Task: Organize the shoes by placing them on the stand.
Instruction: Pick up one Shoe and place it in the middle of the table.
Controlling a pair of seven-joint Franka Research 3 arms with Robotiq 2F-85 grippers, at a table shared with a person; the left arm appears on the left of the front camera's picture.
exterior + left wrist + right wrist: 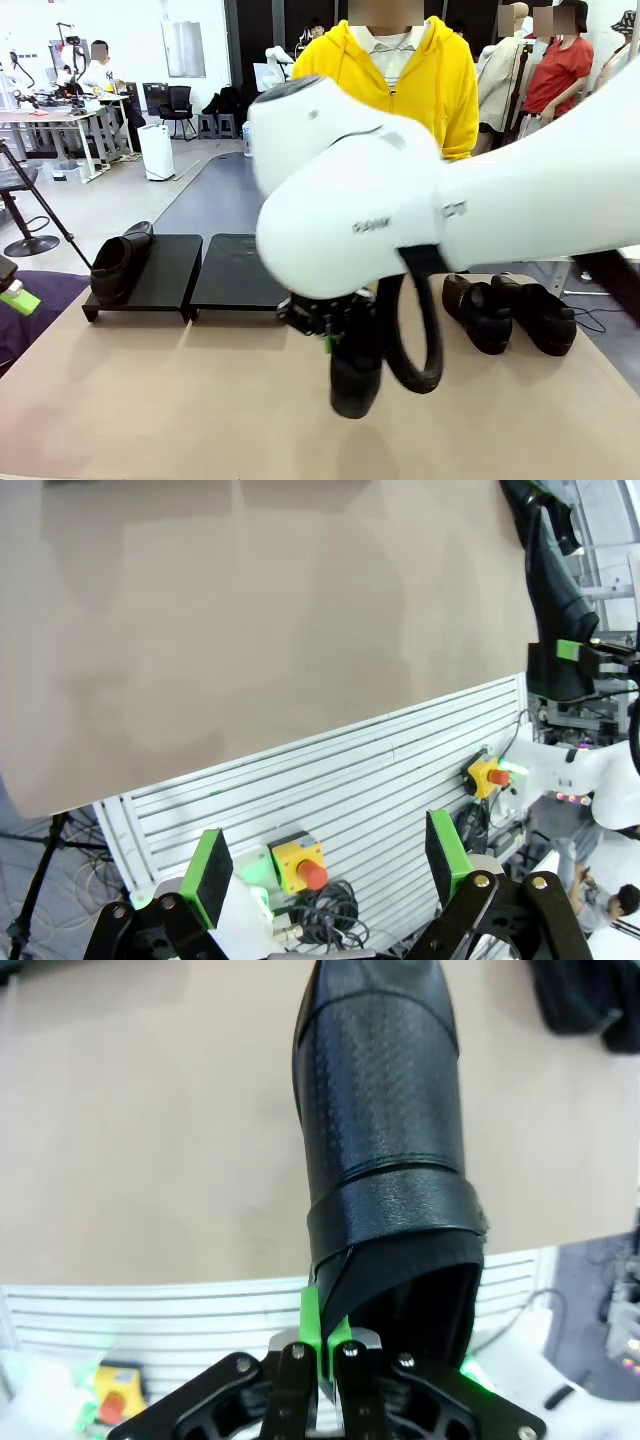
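Shoe (380,1160) pinched at collar by right gripper (322,1335); right arm (520,200) lettering blurred

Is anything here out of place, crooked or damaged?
Nothing looks damaged. One shoe hangs toe-down from the right claw, pinched by its rim, and two shoes sit on the table, off the stand.

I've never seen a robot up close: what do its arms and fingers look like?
The right arm is a smooth, rounded white shell with grey lettering and a looping black cable. The left gripper has black bolted fingers with bright green pads.
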